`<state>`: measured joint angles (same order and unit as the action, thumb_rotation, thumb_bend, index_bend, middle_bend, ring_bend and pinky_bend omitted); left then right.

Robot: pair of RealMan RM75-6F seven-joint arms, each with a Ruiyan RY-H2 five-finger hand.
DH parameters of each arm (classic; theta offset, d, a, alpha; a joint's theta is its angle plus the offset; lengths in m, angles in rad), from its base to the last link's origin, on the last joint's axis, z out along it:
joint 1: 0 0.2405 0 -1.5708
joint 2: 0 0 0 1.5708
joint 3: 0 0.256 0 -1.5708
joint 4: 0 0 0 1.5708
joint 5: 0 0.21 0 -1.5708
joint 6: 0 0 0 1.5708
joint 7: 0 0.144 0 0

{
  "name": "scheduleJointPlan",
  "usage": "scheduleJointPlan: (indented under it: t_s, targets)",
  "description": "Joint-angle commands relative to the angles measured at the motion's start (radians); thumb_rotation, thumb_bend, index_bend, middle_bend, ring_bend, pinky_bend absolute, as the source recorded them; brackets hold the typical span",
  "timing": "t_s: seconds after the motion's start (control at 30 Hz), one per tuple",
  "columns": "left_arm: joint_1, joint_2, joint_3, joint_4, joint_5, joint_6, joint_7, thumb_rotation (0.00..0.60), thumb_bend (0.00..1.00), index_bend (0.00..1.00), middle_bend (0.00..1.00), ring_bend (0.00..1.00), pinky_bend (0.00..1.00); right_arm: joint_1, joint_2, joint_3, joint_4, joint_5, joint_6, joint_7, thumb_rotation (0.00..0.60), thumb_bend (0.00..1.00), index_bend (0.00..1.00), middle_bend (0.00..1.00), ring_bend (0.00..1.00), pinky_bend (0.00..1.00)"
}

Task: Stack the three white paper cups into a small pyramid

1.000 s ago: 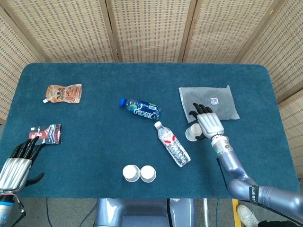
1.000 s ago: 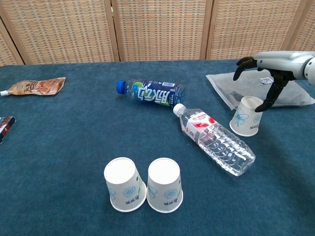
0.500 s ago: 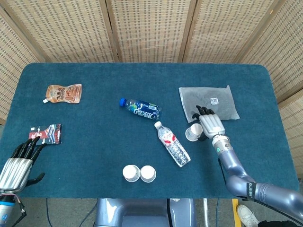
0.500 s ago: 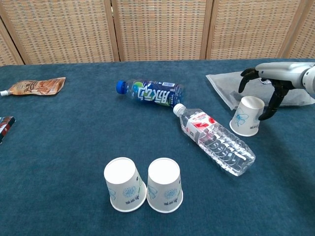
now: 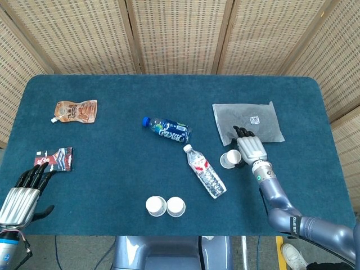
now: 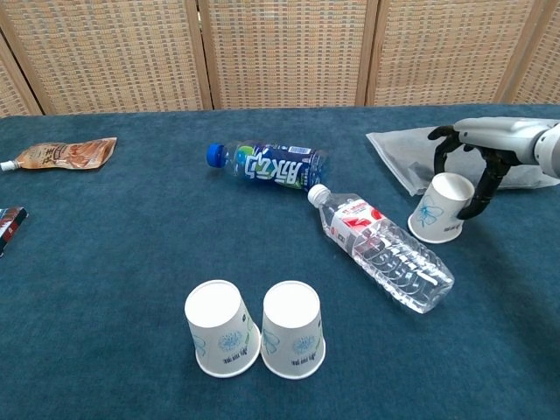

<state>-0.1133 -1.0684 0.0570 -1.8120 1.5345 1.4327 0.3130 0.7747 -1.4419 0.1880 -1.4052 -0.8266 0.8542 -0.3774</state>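
Two white paper cups stand upside down, side by side, near the table's front edge: the left cup (image 6: 223,339) (image 5: 154,206) and the right cup (image 6: 293,341) (image 5: 176,206). The third cup (image 6: 440,208) (image 5: 228,160) stands upside down and slightly tilted at the right. My right hand (image 6: 477,162) (image 5: 249,149) reaches round it from the right, fingers curled down on either side of its top; the thumb is close to its right side. The cup still rests on the cloth. My left hand (image 5: 19,194) lies at the front left corner, fingers spread, holding nothing.
A clear water bottle (image 6: 385,249) lies between the third cup and the front pair. A blue bottle (image 6: 267,164) lies behind it. A grey bag (image 6: 398,153) sits behind the right hand. A brown pouch (image 6: 61,154) and a dark snack packet (image 5: 55,159) lie at the left.
My right hand has drawn back towards me and lowered, its fingers now closer round the third cup's top. The cup has barely shifted. The left hand is still.
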Motion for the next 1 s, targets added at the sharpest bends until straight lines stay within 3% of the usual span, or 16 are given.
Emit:
scheduleJointPlan:
  t_s: [0.03, 0.5, 1.0]
  targets:
    - [0.001, 0.0, -0.001, 0.0, 0.001, -0.001, -0.001, 0.6, 0.23, 0.14, 0.0, 0.0, 0.09, -0.003, 0.017, 0.002, -0.023, -0.016, 0.01, 0.008, 0.6, 0.2, 0.52, 0.02, 0.0, 0.18]
    - [0.008, -0.001, -0.004, -0.004, 0.018, 0.005, 0.014, 0.6, 0.23, 0.14, 0.0, 0.0, 0.1, 0.032, 0.148, 0.037, -0.221, -0.087, 0.043, -0.027, 0.6, 0.2, 0.52, 0.02, 0.0, 0.18]
    - [0.023, 0.004, -0.003, -0.01, 0.042, 0.027, 0.02, 0.6, 0.23, 0.14, 0.0, 0.0, 0.1, 0.103, 0.191, 0.06, -0.428, -0.109, 0.037, -0.06, 0.6, 0.2, 0.52, 0.03, 0.0, 0.18]
